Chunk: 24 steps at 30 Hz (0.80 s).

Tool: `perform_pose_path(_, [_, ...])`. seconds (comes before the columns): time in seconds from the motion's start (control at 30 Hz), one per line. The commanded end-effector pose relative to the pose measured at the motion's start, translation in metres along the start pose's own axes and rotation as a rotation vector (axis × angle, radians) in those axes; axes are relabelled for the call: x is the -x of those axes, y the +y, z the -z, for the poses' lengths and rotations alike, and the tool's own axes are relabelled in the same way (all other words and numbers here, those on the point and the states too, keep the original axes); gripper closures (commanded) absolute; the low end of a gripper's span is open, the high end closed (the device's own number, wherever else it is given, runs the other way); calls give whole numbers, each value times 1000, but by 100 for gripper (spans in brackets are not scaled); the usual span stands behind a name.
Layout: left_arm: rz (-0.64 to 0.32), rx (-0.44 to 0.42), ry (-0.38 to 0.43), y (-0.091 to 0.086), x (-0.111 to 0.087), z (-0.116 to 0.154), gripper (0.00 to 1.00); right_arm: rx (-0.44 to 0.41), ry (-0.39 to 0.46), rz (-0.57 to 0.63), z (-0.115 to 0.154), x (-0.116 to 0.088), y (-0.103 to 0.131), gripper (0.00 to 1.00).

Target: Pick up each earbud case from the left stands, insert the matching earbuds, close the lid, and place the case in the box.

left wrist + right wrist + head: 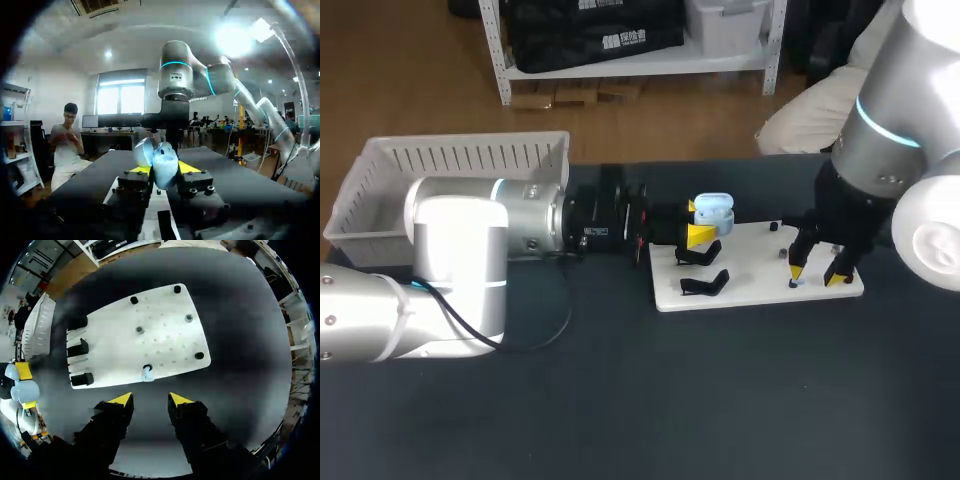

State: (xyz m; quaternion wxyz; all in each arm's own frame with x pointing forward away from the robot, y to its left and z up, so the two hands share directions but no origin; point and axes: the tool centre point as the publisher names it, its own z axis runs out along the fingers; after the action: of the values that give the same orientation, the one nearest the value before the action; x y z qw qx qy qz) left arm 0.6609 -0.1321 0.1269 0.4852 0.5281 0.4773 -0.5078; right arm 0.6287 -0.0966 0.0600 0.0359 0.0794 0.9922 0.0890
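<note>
**Head view:** The left arm's gripper is clamping a pale blue rounded plastic earbud case, lid open, over the left end of a flat white board. The board is lying on the dark surface. Two black angled stands are sitting on the board beside the case. A white slatted plastic basket is standing at the surface's far left. The right arm's gripper is hanging released, fingers spread, over the board's right end.

**Left wrist view:** The case is sitting between the two yellow tips of the left gripper, pressed from both sides. Its lid is standing open.

**Right wrist view:** The right gripper is hovering with its fingers apart. A small pale blue earbud is resting at the board's near edge, just ahead of the fingers. The case is showing beyond the black stands.
</note>
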Motion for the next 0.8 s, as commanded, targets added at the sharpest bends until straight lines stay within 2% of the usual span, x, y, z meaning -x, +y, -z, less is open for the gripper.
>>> perform_pose_path(0.03, [-4,4,-4,-1,-1,0,100,4,-3,0,-6,5,-1,59])
perform_pose_path(0.8, [-4,4,-4,-1,-1,0,100,13,3,1,-27,22,3,62])
